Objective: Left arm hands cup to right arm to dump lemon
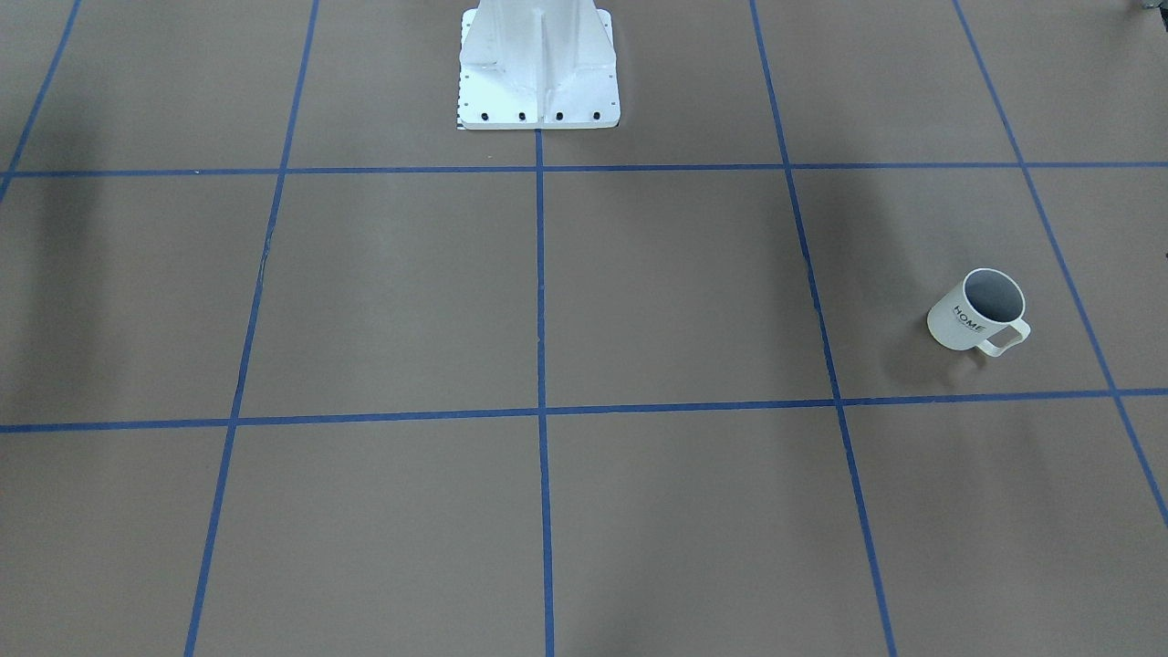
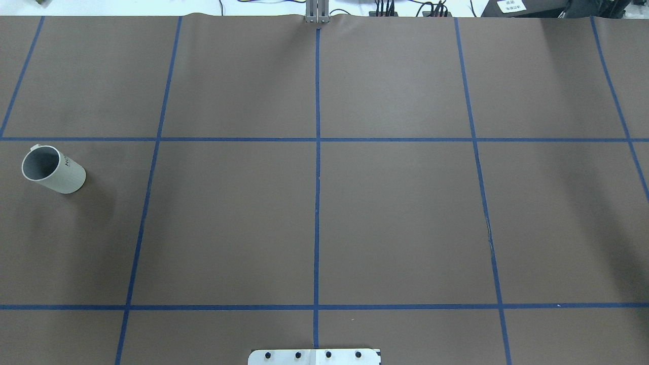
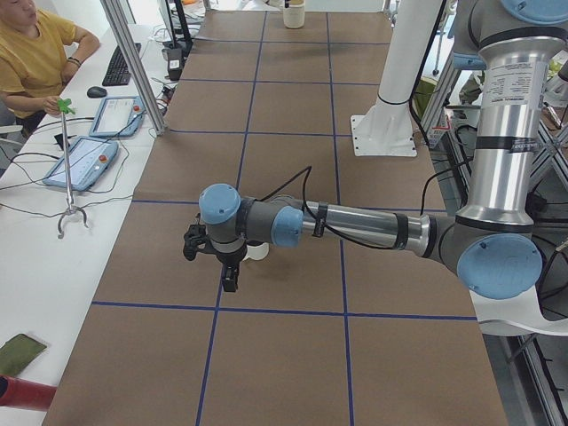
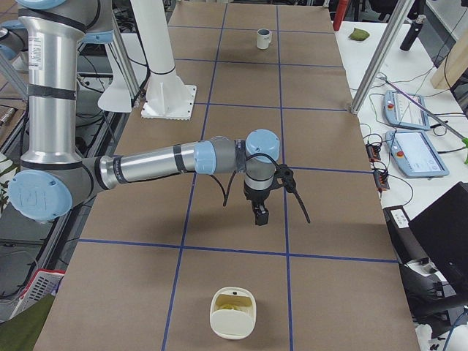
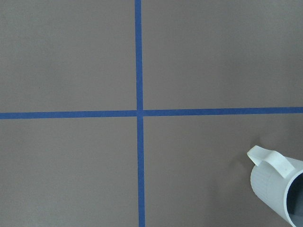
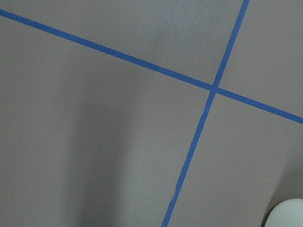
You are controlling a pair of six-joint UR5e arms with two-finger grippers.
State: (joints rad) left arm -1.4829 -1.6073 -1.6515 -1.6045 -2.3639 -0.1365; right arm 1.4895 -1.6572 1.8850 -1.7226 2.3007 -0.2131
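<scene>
The cup [image 1: 978, 310] stands upright on the brown table, a cream mug with black "HOME" lettering and its handle towards the operators' side. It also shows at the overhead view's left edge [image 2: 53, 170] and in the left wrist view's lower right corner [image 5: 277, 182]. Its inside looks grey; no lemon shows in it. My left gripper [image 3: 229, 277] hangs above the table close beside the cup [image 3: 257, 252]. My right gripper [image 4: 259, 213] hangs over the table's right part, far from the cup [image 4: 263, 38]. I cannot tell whether either gripper is open or shut.
A cream square container [image 4: 234, 313] with something yellowish inside stands at the table's end on my right; it also shows in the exterior left view [image 3: 294, 13]. The white robot base [image 1: 538, 73] stands at the back. An operator [image 3: 35, 53] sits beside the table.
</scene>
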